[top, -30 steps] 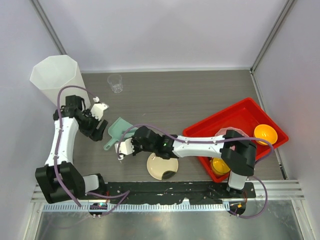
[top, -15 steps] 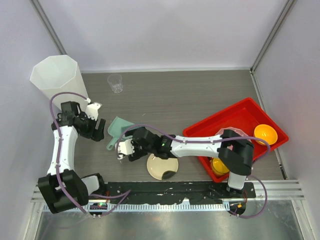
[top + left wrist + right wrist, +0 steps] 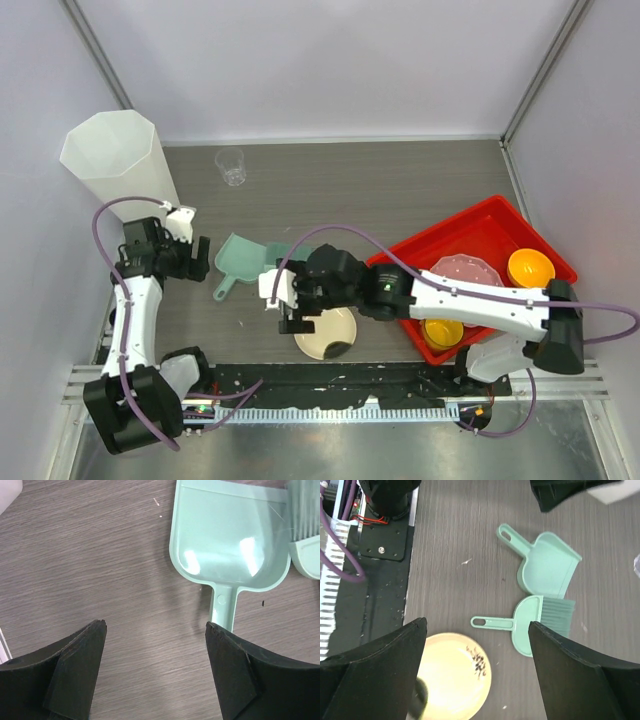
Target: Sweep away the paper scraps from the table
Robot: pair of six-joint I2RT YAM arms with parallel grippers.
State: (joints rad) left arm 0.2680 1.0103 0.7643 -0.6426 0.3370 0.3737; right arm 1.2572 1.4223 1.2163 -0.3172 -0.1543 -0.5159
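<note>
Left wrist view: left gripper [image 3: 155,625] open, empty, just left of the dustpan [image 3: 230,535]; right gripper [image 3: 476,624] open too. Lift straight so you nudge nothing.

Dark wood-grain table [image 3: 400,190]: mint dustpan [image 3: 238,258] w/ mint brush [image 3: 540,622] just beside it, left of centre; cream plate [image 3: 325,335] near front edge. Clear cup [image 3: 231,166] & tall white bin [image 3: 110,160] at back left, red tray [image 3: 480,230] on right.
</note>
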